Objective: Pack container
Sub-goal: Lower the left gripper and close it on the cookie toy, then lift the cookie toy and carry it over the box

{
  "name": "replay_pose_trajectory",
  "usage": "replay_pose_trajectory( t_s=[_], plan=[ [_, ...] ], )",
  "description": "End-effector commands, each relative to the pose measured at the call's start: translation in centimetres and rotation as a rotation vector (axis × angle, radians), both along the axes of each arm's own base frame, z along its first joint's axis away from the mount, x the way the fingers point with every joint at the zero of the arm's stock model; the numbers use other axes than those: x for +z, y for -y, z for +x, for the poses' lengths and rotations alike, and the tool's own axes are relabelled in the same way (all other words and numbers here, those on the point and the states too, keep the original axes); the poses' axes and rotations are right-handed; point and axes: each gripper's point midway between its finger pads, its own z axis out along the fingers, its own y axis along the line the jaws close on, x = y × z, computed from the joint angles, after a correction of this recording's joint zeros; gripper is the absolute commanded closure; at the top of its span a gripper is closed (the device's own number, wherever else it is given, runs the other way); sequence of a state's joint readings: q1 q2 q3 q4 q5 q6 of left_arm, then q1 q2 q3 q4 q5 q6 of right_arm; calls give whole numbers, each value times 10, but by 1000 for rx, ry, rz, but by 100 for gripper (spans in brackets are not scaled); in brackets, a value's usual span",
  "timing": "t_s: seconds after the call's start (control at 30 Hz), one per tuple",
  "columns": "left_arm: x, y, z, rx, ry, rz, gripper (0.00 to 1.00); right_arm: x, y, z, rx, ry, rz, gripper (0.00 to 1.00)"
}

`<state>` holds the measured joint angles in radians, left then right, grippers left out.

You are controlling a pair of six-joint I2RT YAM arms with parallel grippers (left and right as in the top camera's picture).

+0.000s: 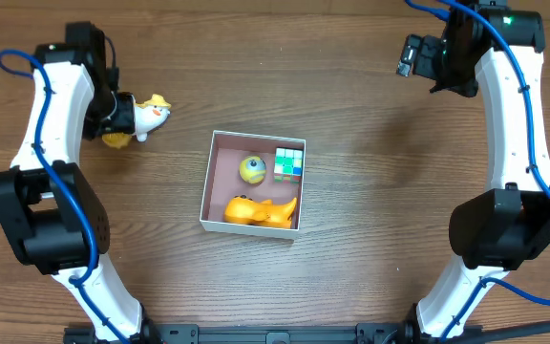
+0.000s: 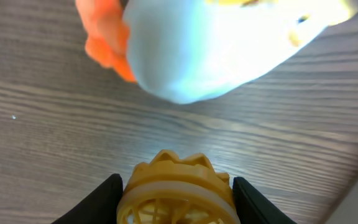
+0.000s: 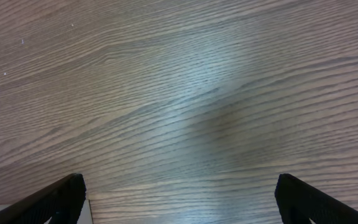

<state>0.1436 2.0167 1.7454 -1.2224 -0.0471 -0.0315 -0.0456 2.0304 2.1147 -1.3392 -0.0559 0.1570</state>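
The container [image 1: 205, 196], a shallow white-walled box with a pinkish inside, sits mid-table. It holds a yellow ball toy [image 1: 252, 169], a green and white cube [image 1: 289, 162] and an orange toy [image 1: 261, 210]. At the far left, my left gripper [image 1: 113, 127] is shut on a small yellow ribbed toy [image 1: 116, 140]. In the left wrist view that toy [image 2: 176, 186] fills the gap between the fingers [image 2: 178, 200]. A white duck toy with a yellow hat [image 1: 149, 115] lies just beyond it and shows large and blurred in the left wrist view [image 2: 229, 43]. My right gripper [image 1: 411, 57] is open and empty at the far right, over bare wood [image 3: 179, 199].
The wooden table [image 1: 380, 191] carries nothing else. Both arm bases stand at the front edge, left [image 1: 46, 220] and right [image 1: 504, 229].
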Motion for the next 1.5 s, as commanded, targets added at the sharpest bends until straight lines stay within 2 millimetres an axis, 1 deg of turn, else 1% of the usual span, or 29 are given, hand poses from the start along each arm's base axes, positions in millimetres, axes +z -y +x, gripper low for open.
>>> replay_pose_trajectory(
  t_s=[0.0,0.1,0.17,0.2,0.27,0.33,0.43,0.47,0.53,0.6,0.67,0.77,0.83,0.9,1.03,1.13,1.23,1.33,1.37,1.43,1.47],
  plan=[
    [14,26,14,-2,52,-135,52,11,0,4,-6,33,7,0],
    [19,44,15,1,55,-196,53,11,0,4,-6,33,7,0],
    [19,58,14,-18,48,-227,59,11,0,4,-6,33,7,0],
    [19,62,14,-27,44,-232,59,11,0,4,-6,32,7,0],
    [19,78,11,-61,31,-234,58,11,0,4,-6,33,7,0],
    [19,90,10,-88,25,-234,58,11,0,4,-6,32,7,0],
    [22,120,9,-162,24,-235,59,11,0,4,-6,33,7,0],
    [25,132,10,-192,33,-235,59,11,0,4,-6,33,7,0],
    [33,147,14,-232,58,-236,61,11,0,4,-6,32,7,0],
    [47,166,20,-279,100,-238,62,11,0,4,-6,33,7,0],
    [58,181,24,-316,133,-241,62,11,0,4,-6,33,7,0],
    [72,205,25,-373,174,-247,63,11,0,4,-6,33,7,0],
    [77,223,23,-416,188,-238,63,11,0,4,-6,33,7,0],
    [75,236,16,-461,182,-182,65,11,0,4,-6,32,7,0],
    [72,244,7,-510,174,-74,66,11,0,4,-6,32,7,0],
    [71,247,-5,-549,149,16,66,11,0,4,-6,33,7,0],
    [68,238,-17,-563,100,94,67,11,0,4,-6,32,7,0],
    [60,226,-26,-551,48,145,69,11,0,4,-6,32,7,0],
    [56,223,-28,-541,32,148,69,11,0,4,-6,33,7,0],
    [40,217,-38,-539,-25,159,66,11,0,4,-6,33,7,0],
    [31,214,-43,-554,-53,166,66,11,0,4,-6,32,7,0]
  ],
)
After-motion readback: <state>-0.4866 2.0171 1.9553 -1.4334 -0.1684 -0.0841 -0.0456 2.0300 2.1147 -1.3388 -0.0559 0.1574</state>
